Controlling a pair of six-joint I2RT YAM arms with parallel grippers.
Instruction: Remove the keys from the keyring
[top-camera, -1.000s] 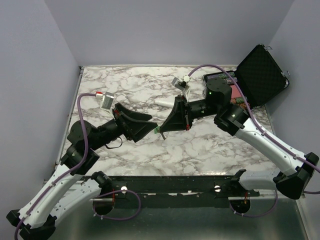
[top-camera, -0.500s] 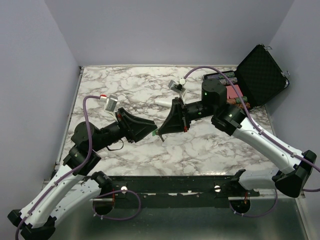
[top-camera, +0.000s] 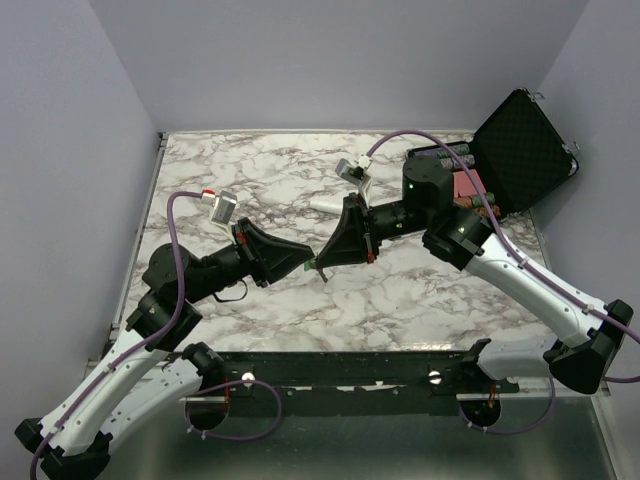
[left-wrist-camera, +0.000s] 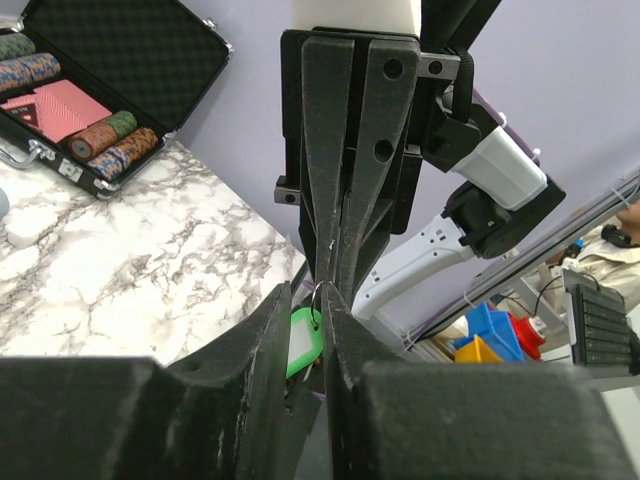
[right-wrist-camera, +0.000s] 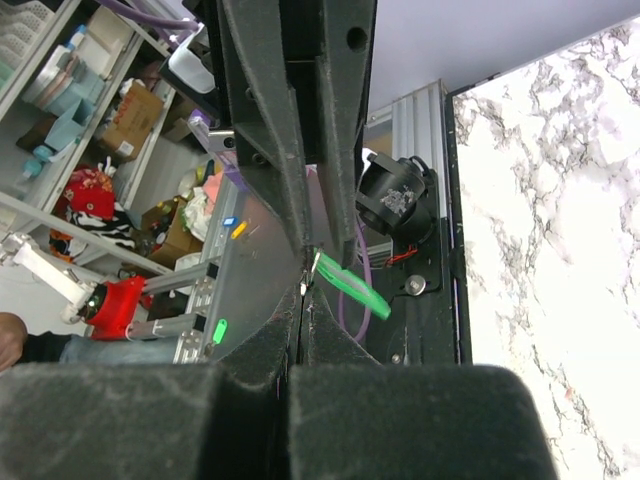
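The left pincer (left-wrist-camera: 306, 300) is closing its matte black fingers on the keyring (left-wrist-camera: 302, 342), a glossy green oval fob with a thin wire loop, held above the veined marble bench (top-camera: 420, 295). The right pincer (left-wrist-camera: 335, 262), its fingers pressed flat together, meets that loop tip to tip and nips the wire. At the far right stands an open black case (top-camera: 525, 145) lined with dimpled foam.

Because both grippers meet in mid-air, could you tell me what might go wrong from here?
1. The green keyring sits between the left gripper's fingers, above the marble table; a slip would likely drop it.
2. The right gripper is shut tip to tip on it, so pulling apart could bend the thin ring or make the fingers clash.
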